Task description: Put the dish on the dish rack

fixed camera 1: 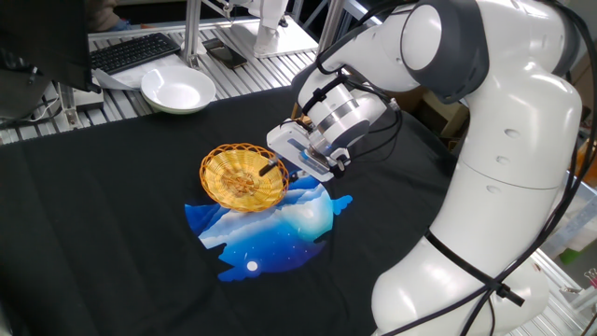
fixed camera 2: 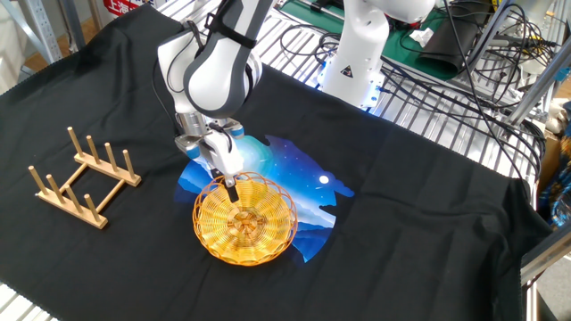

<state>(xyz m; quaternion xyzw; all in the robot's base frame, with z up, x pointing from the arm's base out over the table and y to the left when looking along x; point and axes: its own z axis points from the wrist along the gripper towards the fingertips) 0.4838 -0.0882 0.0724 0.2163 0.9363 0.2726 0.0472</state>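
Observation:
The dish [fixed camera 1: 235, 179] is a golden woven wicker plate lying flat on the black cloth, partly over a blue and white printed patch. It also shows in the other fixed view [fixed camera 2: 252, 225]. My gripper [fixed camera 1: 279, 168] is tilted down at the dish's rim, with one dark finger [fixed camera 2: 231, 186] inside the rim and the other outside, still open around the rim. The dish rack [fixed camera 2: 82, 178] is a small wooden peg rack standing empty on the cloth to the left of the dish. It is mostly hidden behind my gripper in the view that shows the white bowl.
A white bowl [fixed camera 1: 177, 91] sits at the table's far edge beside a keyboard [fixed camera 1: 131, 51]. The blue and white patch [fixed camera 2: 299, 174] lies flat under the dish. A second robot base [fixed camera 2: 361, 49] and cables stand behind the table.

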